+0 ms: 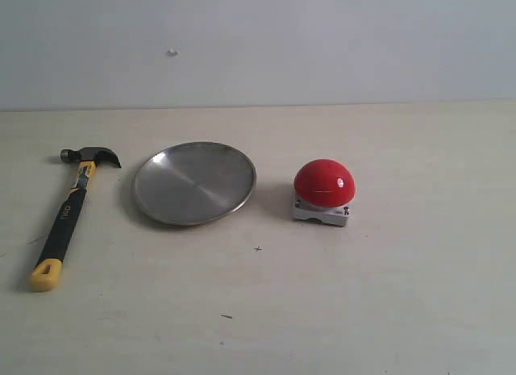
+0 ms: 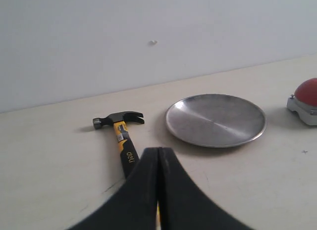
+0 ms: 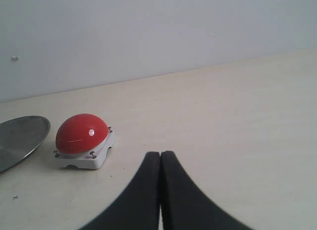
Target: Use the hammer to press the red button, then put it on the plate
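Note:
The hammer [image 1: 68, 214] lies flat at the table's left, dark head toward the wall, yellow end toward the front edge. Right of it rests the silver plate [image 1: 194, 182], and further right the red button [image 1: 323, 183] on its grey base. Neither gripper shows in the exterior view. In the left wrist view my left gripper [image 2: 158, 152] is shut and empty, hanging over the lower part of the hammer [image 2: 121, 136] handle, with the plate [image 2: 215, 120] beyond. My right gripper [image 3: 160, 155] is shut and empty, short of the button [image 3: 81, 133].
A plain pale wall [image 1: 258, 44] closes off the back of the beige table [image 1: 403, 294]. Small dark specks [image 1: 258, 248] mark the tabletop in front of the plate. The plate's rim [image 3: 29, 138] shows at the edge of the right wrist view.

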### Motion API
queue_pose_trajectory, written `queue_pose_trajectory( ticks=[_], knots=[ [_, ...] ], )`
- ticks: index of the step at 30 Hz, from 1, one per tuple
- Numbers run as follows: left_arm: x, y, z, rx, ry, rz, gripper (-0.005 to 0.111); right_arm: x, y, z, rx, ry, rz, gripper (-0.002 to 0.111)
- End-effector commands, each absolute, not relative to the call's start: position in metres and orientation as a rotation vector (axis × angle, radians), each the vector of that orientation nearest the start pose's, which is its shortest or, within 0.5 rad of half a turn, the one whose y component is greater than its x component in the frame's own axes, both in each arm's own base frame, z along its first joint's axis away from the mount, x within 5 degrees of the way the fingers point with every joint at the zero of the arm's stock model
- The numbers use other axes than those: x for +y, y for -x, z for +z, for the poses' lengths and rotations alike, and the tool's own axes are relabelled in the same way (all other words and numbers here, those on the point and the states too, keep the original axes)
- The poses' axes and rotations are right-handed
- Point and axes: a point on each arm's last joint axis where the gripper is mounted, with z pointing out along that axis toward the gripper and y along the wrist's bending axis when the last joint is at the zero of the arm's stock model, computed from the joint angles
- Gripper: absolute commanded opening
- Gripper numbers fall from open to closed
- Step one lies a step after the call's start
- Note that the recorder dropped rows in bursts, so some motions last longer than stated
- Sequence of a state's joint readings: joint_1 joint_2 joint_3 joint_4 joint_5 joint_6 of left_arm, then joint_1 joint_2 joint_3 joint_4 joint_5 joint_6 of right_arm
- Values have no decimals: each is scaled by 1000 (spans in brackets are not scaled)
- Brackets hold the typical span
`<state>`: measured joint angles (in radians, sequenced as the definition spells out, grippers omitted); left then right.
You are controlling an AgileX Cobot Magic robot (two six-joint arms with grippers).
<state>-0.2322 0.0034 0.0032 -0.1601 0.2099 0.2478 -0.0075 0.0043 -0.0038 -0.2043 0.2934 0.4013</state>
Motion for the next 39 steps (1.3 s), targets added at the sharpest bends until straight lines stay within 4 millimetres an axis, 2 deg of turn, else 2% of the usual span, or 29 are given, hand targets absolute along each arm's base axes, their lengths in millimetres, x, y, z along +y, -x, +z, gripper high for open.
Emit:
queue_pose_trajectory(
  ticks=[1, 5, 9, 12, 17, 20, 21, 23, 27, 29, 30, 31, 34, 35, 39],
  knots=[
    [-17, -54, 201, 1620, -120, -317, 0, -6, -55, 188, 1751, -227, 83, 0],
    [-15, -54, 209, 1549, 54, -467, 0, -6, -55, 188, 1751, -227, 83, 0],
    [-15, -54, 210, 1540, 121, -532, 0, -6, -55, 188, 1751, -227, 83, 0],
    [-12, -55, 215, 1475, 270, -646, 0, -6, -55, 188, 1751, -227, 83, 0],
    [7, -52, 243, 1153, 396, -603, 0, -6, -55, 188, 1751, -227, 83, 0],
    [6, -55, 274, 1132, 387, -598, 0, -6, -55, 188, 1751, -227, 83, 0],
    [5, -58, 279, 1153, 379, -585, 0, -6, -55, 188, 1751, -227, 83, 0],
    [1, -71, 304, 1193, 342, -538, 0, -6, -55, 188, 1751, -227, 83, 0],
    [-16, -120, 335, 1395, 259, -460, 0, -6, -55, 188, 1751, -227, 83, 0],
    [-29, -156, 349, 1530, 191, -435, 0, -6, -55, 188, 1751, -227, 83, 0],
    [-35, -173, 351, 1592, 159, -423, 0, -6, -55, 188, 1751, -227, 83, 0],
    [-44, -199, 351, 1684, 114, -412, 0, -6, -55, 188, 1751, -227, 83, 0],
    [-65, -258, 339, 1891, 27, -414, 0, -6, -55, 188, 1751, -227, 83, 0],
    [-72, -278, 329, 1962, -1, -407, 0, -6, -55, 188, 1751, -227, 83, 0],
    [-90, -341, 302, 2153, -175, -325, 0, -6, -55, 188, 1751, -227, 83, 0]
  ],
)
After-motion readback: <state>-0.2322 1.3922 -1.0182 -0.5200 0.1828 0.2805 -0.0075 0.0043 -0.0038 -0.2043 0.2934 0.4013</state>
